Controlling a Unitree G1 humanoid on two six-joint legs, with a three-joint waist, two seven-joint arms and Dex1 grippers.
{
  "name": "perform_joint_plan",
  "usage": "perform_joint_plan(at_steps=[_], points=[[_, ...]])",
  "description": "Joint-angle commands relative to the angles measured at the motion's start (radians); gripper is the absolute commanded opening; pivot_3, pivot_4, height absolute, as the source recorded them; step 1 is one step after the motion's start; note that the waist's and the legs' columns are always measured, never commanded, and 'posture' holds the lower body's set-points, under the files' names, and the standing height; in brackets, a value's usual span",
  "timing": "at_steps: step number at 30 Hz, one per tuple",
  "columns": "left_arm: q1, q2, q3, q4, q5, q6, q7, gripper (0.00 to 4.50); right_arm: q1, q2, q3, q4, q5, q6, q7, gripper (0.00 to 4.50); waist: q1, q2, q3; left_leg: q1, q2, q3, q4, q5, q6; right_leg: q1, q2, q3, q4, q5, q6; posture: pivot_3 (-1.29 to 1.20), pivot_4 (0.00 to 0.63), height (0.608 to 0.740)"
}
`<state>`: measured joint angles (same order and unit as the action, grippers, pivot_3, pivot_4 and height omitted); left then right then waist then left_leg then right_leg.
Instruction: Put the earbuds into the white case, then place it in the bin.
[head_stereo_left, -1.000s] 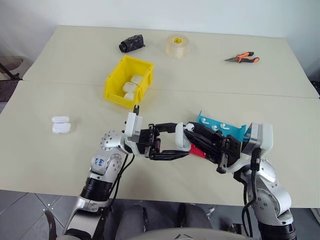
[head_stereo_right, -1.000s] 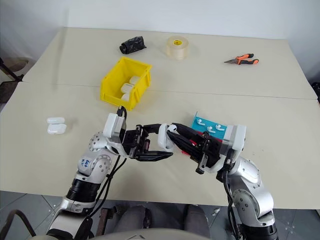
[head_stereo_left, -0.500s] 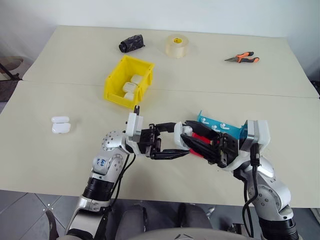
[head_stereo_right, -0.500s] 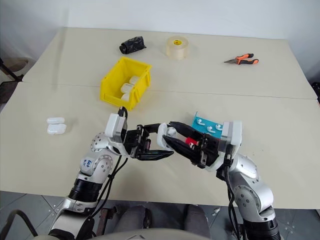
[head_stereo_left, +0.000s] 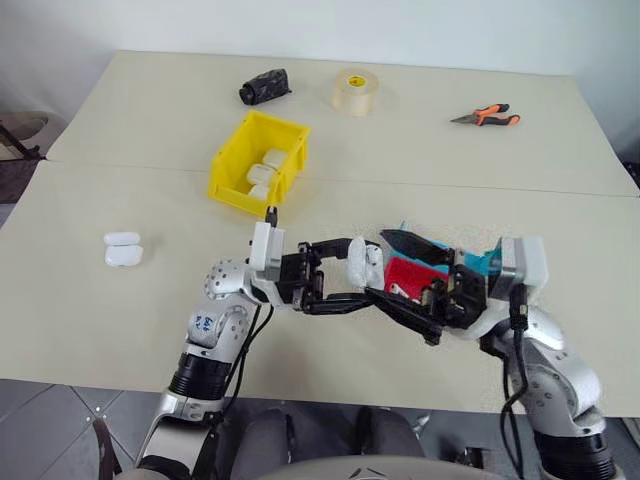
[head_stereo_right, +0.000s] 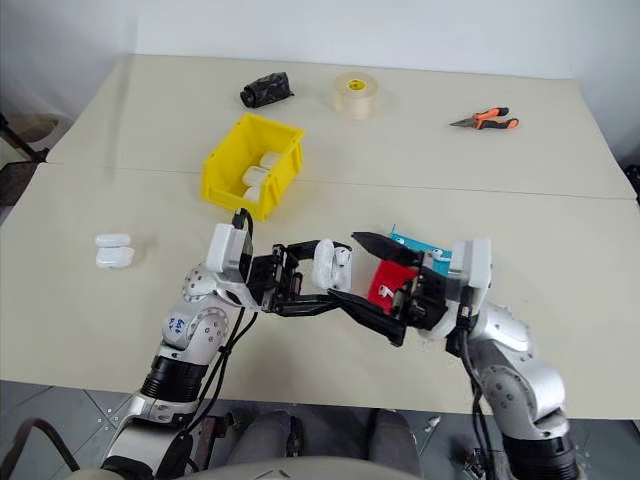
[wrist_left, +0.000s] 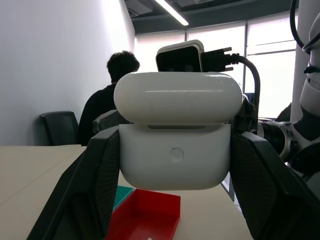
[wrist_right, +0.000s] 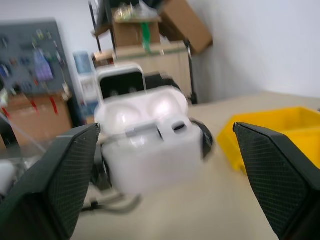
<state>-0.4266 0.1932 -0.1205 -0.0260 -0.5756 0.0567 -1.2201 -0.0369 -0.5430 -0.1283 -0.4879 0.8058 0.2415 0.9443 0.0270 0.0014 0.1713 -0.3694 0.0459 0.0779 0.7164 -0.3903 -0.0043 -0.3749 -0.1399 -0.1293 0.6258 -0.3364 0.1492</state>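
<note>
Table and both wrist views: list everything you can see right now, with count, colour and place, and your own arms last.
held case: 1, white, above the near table edge, clamped in the left gripper.
bin: 1, yellow, middle of the table, with white cases inside; exact count unclear.
spare case: 1, white, left side of the table, lying open.
blue tray: 1, near right, behind the right gripper, white earbuds in it.
red tray: 1, beside the blue tray.
tape roll: 1, tan, far centre.
black bundle: 1, far, left of the tape.
pliers: 1, orange and black handles, far right.
person: 1, dark clothes, in the background.
left gripper: shut on the case.
right gripper: open, either side of the case.
</note>
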Motion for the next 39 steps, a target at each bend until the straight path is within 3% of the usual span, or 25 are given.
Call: perform_joint_plan(at_steps=[1, 6, 12, 19, 26, 33, 39], points=[[0.038, 0.030, 0.003, -0.045, 0.009, -0.029, -0.017, 2.81, 0.099, -0.103, -0.169, 0.083, -0.062, -0.086, 0.110, 4.47, 0.002, 0.000, 0.000, 0.000, 0.000, 0.000, 0.000, 0.000, 0.000, 0.000, 0.000, 0.000, 0.000, 0.000, 0.000, 0.00, 0.150, 0.740], [0.093, 0.054, -0.007, -0.064, 0.021, -0.061, -0.021, 2.81, 0.218, -0.194, -0.307, 0.290, -0.170, -0.235, 0.244, 4.47, -0.001, 0.000, 0.000, 0.001, 0.000, 0.001, -0.001, 0.000, 0.000, 0.000, 0.000, 0.001, -0.001, 0.000, 0.000, 0.00, 0.150, 0.740], [0.110, 0.051, -0.020, -0.066, 0.032, -0.087, -0.012, 2.81, 0.211, -0.239, -0.332, 0.423, -0.231, -0.293, 0.287, 4.47, -0.001, 0.000, 0.000, 0.002, 0.000, 0.003, -0.001, 0.000, 0.000, 0.000, 0.000, 0.002, -0.001, 0.000, 0.000, 0.00, 0.150, 0.740], [0.109, 0.037, -0.033, -0.044, 0.053, -0.115, -0.003, 2.81, -0.035, -0.416, -0.160, 0.321, -0.273, 0.105, 0.135, 4.47, -0.005, 0.003, -0.001, 0.003, 0.002, 0.004, 0.000, 0.000, 0.000, -0.001, 0.000, 0.003, 0.000, 0.000, 0.000, 0.00, 0.150, 0.740], [0.108, 0.019, -0.047, -0.048, 0.057, -0.120, 0.009, 2.81, -0.462, -0.504, 0.155, 0.477, -0.446, 0.325, 0.177, 4.47, -0.001, 0.003, 0.000, 0.000, 0.001, 0.002, 0.001, 0.000, 0.000, -0.001, 0.000, 0.001, -0.001, 0.000, 0.000, 0.00, 0.150, 0.740], [0.103, 0.003, -0.057, -0.040, 0.062, -0.131, 0.013, 2.81, -0.761, -0.442, 0.421, 0.797, -0.701, 0.228, 0.295, 4.47, -0.007, 0.003, 0.000, -0.001, 0.001, 0.002, 0.000, 0.000, 0.000, -0.001, 0.000, 0.000, -0.001, 0.000, 0.000, 0.00, 0.150, 0.740], [0.102, -0.002, -0.062, -0.042, 0.062, -0.136, 0.017, 2.81, -0.880, -0.365, 0.499, 0.995, -0.815, 0.120, 0.364, 4.47, -0.011, 0.003, 0.000, -0.001, 0.001, 0.002, -0.001, 0.000, 0.000, -0.001, 0.000, 0.000, -0.001, 0.000, 0.000, 0.00, 0.150, 0.740]])
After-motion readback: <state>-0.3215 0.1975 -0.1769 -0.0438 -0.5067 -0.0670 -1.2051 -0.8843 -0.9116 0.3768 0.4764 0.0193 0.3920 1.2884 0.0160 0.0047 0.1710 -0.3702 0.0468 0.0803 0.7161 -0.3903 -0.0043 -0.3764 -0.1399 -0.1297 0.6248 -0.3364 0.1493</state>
